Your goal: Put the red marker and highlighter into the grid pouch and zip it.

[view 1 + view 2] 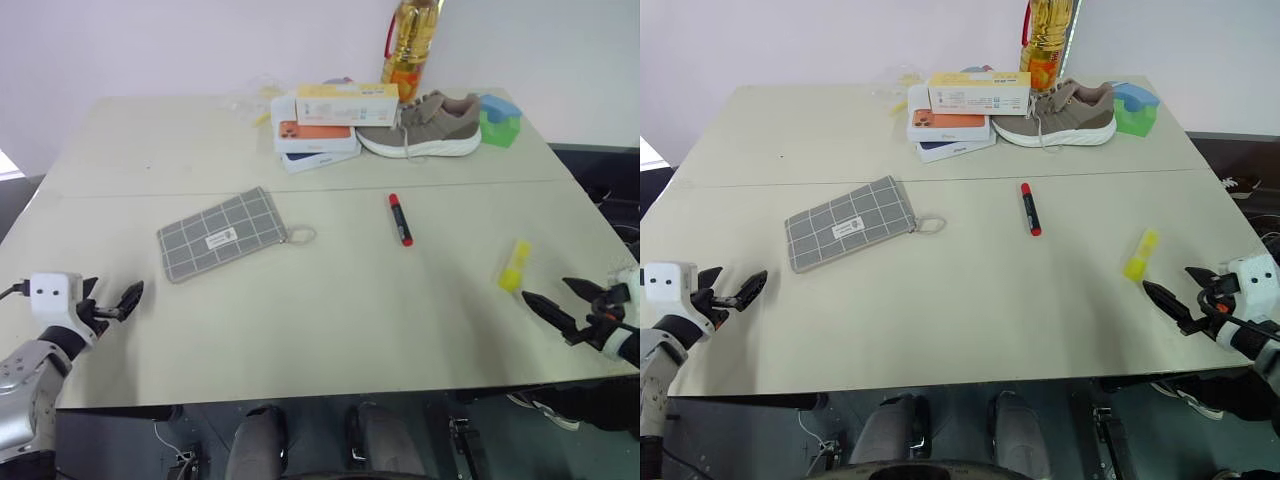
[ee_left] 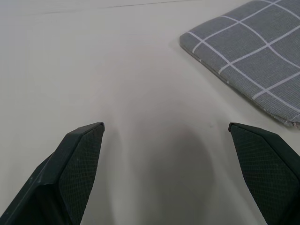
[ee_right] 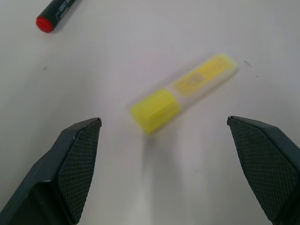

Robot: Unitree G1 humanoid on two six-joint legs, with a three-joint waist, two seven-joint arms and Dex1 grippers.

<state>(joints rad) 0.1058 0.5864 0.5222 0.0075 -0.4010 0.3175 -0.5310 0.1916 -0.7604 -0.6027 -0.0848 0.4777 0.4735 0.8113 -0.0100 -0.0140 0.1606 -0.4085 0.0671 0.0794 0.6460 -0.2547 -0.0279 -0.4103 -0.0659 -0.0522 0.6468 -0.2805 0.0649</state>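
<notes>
Left eye view shows the grid pouch [image 1: 222, 235] lying flat on the left half of the table [image 1: 330, 320], its zipper loop pointing right. Right of it, near the middle, lies the red marker [image 1: 400, 219], and the highlighter [image 1: 514, 266] rests close to the right edge. Over the near left corner the left gripper [image 1: 112, 303] hovers with fingers spread wide and empty. Likewise wide and empty, the right gripper [image 1: 562, 304] hovers just near of the highlighter.

Grid pouch [image 1: 222, 235] left, red marker [image 1: 400, 219] centre, highlighter [image 1: 514, 266] right (all on table [image 1: 330, 320]).
</notes>
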